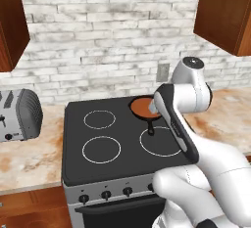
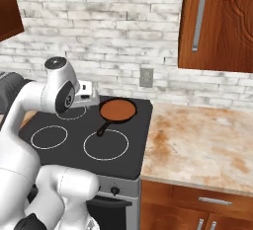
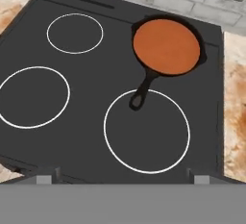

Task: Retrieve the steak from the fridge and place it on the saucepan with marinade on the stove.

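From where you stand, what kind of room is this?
A kitchen, computer-rendered: a black stove with ring burners, a pan of reddish-brown liquid on it, a toaster on the counter, and wooden cabinets.

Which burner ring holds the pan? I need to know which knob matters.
The back right ring on the stove: the saucepan covers it; its handle reaches the front right ring.

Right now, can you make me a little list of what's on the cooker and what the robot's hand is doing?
cooker: black stove with four white rings
pan: saucepan with marinade on the back right ring, handle pointing to the front
inside the pan: reddish-brown liquid, no meat seen in it
robot hand: gripper open, holding nothing, above the front of the stove
beside the cooker: toaster on the left counter
wall: wall socket behind the stove
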Tool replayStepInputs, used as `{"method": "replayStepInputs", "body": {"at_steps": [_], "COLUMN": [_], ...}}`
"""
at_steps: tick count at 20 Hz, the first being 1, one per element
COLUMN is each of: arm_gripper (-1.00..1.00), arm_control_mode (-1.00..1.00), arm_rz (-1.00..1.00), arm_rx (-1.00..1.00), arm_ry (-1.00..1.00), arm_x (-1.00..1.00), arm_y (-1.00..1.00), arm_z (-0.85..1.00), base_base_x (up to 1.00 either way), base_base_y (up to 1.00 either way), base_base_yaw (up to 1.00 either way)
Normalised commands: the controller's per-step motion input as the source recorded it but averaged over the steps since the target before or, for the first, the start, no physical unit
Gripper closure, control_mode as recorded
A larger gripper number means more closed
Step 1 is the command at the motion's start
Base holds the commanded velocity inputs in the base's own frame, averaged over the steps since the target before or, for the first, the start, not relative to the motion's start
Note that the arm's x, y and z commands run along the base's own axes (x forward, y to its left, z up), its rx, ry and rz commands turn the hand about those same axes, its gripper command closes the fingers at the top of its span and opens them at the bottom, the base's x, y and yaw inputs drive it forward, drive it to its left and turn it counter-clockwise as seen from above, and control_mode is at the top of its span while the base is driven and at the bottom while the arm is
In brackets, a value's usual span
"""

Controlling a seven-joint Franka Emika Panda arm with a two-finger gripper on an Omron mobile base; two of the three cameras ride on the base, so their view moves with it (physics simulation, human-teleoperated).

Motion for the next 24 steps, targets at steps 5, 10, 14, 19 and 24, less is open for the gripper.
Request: {"method": "replayStepInputs", "body": {"at_steps": [5, 10, 14, 19, 24], "arm_gripper": [-1.0, -1.0, -1.0, -1.0, -1.0], "arm_control_mode": [1.0, 1.0, 1.0, 1.0, 1.0], "arm_rz": [0.13, 0.0, 0.0, 0.0, 0.0], "arm_rx": [-0.01, 0.0, 0.0, 0.0, 0.0], "arm_ry": [0.01, 0.0, 0.0, 0.0, 0.0], "arm_x": [-0.12, 0.0, 0.0, 0.0, 0.0], "arm_y": [0.03, 0.0, 0.0, 0.0, 0.0], "arm_z": [-0.11, 0.0, 0.0, 0.0, 0.0], "base_base_x": [-0.03, -0.05, -0.01, 0.0, 0.62], "base_base_y": [0.0, 0.0, 0.0, 0.12, 0.76], "base_base_yaw": [0.4, 1.0, 1.0, 0.95, 0.51]}}
